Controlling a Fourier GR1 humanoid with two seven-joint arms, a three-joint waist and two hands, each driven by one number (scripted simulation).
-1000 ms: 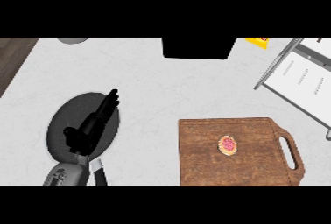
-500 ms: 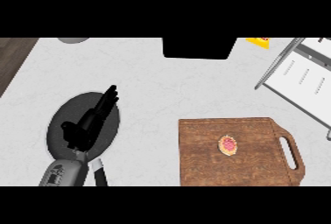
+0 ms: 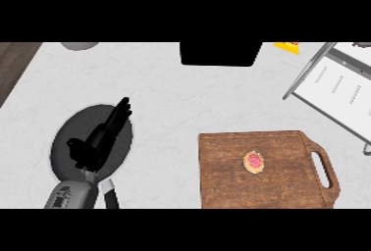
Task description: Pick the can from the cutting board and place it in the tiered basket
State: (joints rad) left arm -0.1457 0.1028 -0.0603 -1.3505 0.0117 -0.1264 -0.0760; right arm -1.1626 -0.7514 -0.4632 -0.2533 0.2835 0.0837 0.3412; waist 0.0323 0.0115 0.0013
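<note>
Change: left robot hand (image 3: pixel 98 139) has barely shifted since half a second ago — it points a shade more toward 1 o'clock than before; can, board and basket lie where they lay.
Writing: none can be read; the can's top shows only a pink-red patch, and a yellow scrap (image 3: pixel 288 46) at the 1 o'clock edge carries a dark mark too small to make out.
Left robot hand: fingers straight and together, stretched toward 1 o'clock, holding nothing; it lies above a dark round plate (image 3: pixel 69 137) at about 8 o'clock of the view, its grey forearm (image 3: pixel 71 196) entering from the lower edge at 7 o'clock.
Right robot hand: does not show.
Can: the can (image 3: pixel 253 161) stands upright on the cutting board (image 3: pixel 239 191), seen from above as a small tan-rimmed disc — a little left of the board's middle, away from the handle side, well apart from the left robot hand.
Cutting board: brown wood, at 5 o'clock of the view, its handle slot (image 3: pixel 323 169) on the 3 o'clock side.
Tiered basket: the tiered basket (image 3: pixel 340 83) has a grey wire frame with white trays, at 2 o'clock, cut off by the right edge.
Worktop: the worktop (image 3: pixel 188 103) is pale and speckled; a black block (image 3: pixel 220 53) sits at 12 o'clock, and part of a grey round thing (image 3: pixel 80 45) at 11 o'clock.
</note>
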